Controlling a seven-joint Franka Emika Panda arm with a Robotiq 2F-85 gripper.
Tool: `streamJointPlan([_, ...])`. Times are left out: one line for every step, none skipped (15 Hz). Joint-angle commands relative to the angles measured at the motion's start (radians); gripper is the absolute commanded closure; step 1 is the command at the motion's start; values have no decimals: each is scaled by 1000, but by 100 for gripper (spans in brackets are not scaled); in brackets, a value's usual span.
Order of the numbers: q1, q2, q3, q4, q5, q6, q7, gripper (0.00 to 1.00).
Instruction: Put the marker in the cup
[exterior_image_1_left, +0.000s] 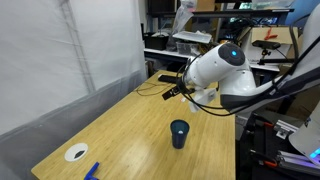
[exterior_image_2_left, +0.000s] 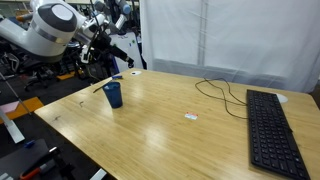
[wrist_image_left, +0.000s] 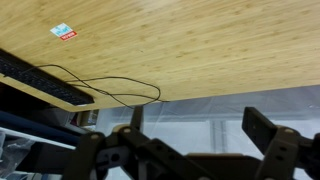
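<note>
The dark blue cup stands upright on the wooden table, also in the other exterior view. A small white thing, apparently the marker, shows inside the cup; it is too small to confirm. My gripper hangs well above and behind the cup, apart from it, in both exterior views. In the wrist view my gripper has its fingers spread wide with nothing between them. Cup and marker are out of the wrist view.
A black keyboard with a looping cable lies at one end of the table. A small sticker lies mid-table. A flat white disc and a bright-blue object sit near a corner. A white curtain borders the table.
</note>
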Motion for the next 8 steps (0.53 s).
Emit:
streamJointPlan([-66, -147, 27, 11, 50, 55, -217, 0])
streamJointPlan([-77, -187, 28, 15, 61, 61, -277, 0])
streamJointPlan([-83, -222, 24, 17, 70, 58, -332, 0])
streamJointPlan([-89, -258, 22, 20, 80, 51, -386, 0])
streamJointPlan([-98, -296, 26, 22, 89, 46, -436, 0])
streamJointPlan([-102, -324, 26, 26, 101, 32, -482, 0])
streamJointPlan([-110, -360, 29, 28, 113, 22, -527, 0])
streamJointPlan([-116, -389, 32, 29, 125, 14, -565, 0])
